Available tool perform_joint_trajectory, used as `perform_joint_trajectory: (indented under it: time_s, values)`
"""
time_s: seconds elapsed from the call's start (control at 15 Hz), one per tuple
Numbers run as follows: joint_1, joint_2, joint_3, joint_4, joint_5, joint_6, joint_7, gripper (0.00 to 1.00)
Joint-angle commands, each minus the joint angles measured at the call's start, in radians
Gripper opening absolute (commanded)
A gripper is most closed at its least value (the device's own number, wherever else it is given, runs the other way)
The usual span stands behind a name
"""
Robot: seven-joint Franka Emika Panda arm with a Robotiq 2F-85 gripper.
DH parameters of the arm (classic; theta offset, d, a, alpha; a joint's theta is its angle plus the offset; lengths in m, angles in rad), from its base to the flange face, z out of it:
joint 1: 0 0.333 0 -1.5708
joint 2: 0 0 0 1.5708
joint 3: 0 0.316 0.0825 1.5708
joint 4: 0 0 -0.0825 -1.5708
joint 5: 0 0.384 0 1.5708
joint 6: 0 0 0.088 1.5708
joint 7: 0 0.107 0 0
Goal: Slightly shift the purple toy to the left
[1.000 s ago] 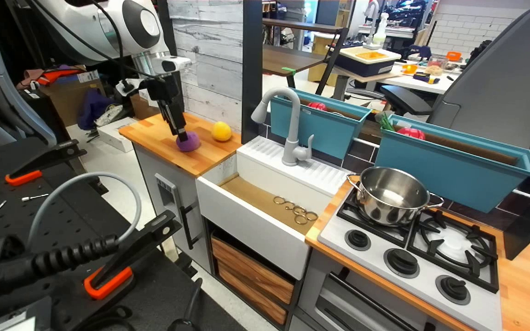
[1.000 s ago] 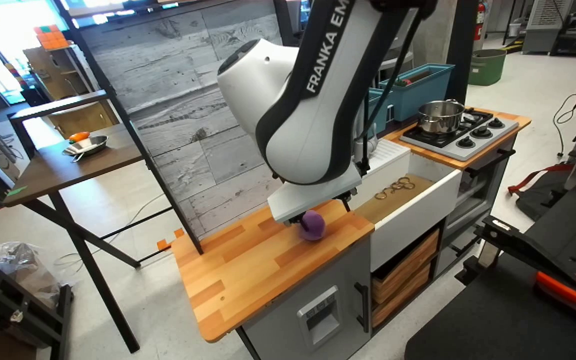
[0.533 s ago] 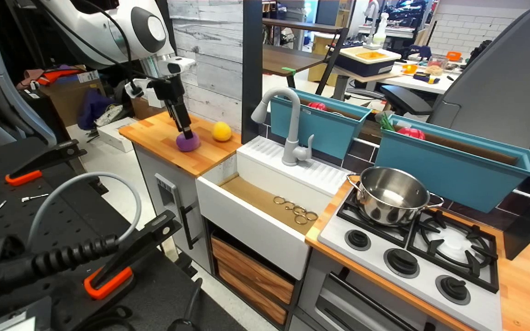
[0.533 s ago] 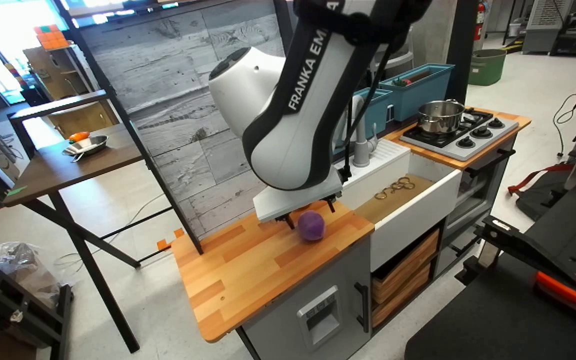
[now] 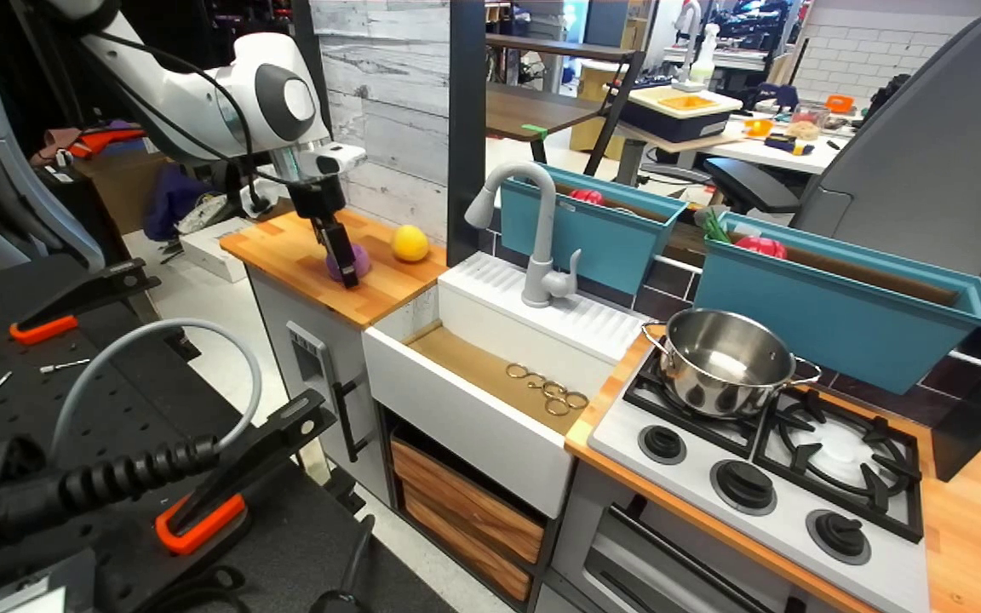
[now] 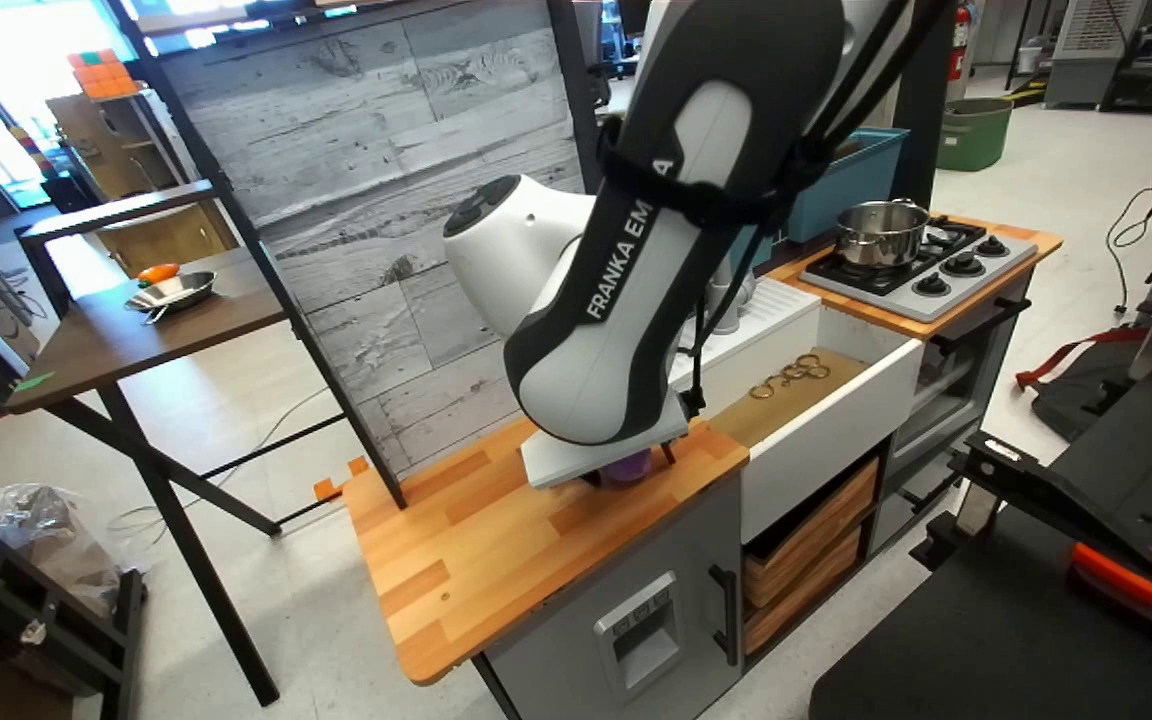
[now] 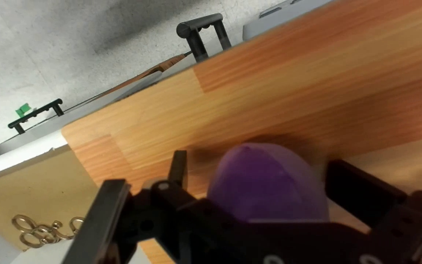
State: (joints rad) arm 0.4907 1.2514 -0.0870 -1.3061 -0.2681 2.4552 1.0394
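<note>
The purple toy point(image 5: 361, 260) sits on the wooden countertop point(image 5: 286, 243), and a sliver of it shows under the arm in an exterior view point(image 6: 628, 467). In the wrist view the purple toy point(image 7: 266, 179) stands between the two fingers of my gripper point(image 7: 258, 167). The gripper is open and lowered around the toy. A gap shows between the toy and the left finger point(image 7: 178, 168). The right finger point(image 7: 357, 190) is very close to the toy; I cannot tell if it touches. The toy's lower part in the wrist view is hidden by the gripper body.
A yellow ball point(image 5: 410, 243) lies beside the toy, near the grey wood-look wall panel point(image 5: 397, 119). A white sink point(image 5: 465, 400) with several metal rings point(image 5: 554, 390) adjoins the countertop. Beyond are a faucet point(image 5: 544, 230) and a steel pot point(image 5: 725, 366) on the stove.
Half a second ago the gripper was above the toy; it has since come down, with its fingers now on either side. The toy looks to be in the same place.
</note>
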Motion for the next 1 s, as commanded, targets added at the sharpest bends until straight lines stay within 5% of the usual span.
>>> perform_joint_trajectory:
  time_s: [0.0, 0.6, 0.93]
  values:
    - [0.006, 0.035, 0.002, 0.068, 0.039, -0.02, -0.012, 0.66]
    - [0.009, -0.031, 0.024, 0.005, 0.01, 0.009, -0.008, 0.02]
    - [0.037, -0.033, 0.066, 0.062, 0.059, -0.007, -0.031, 0.0]
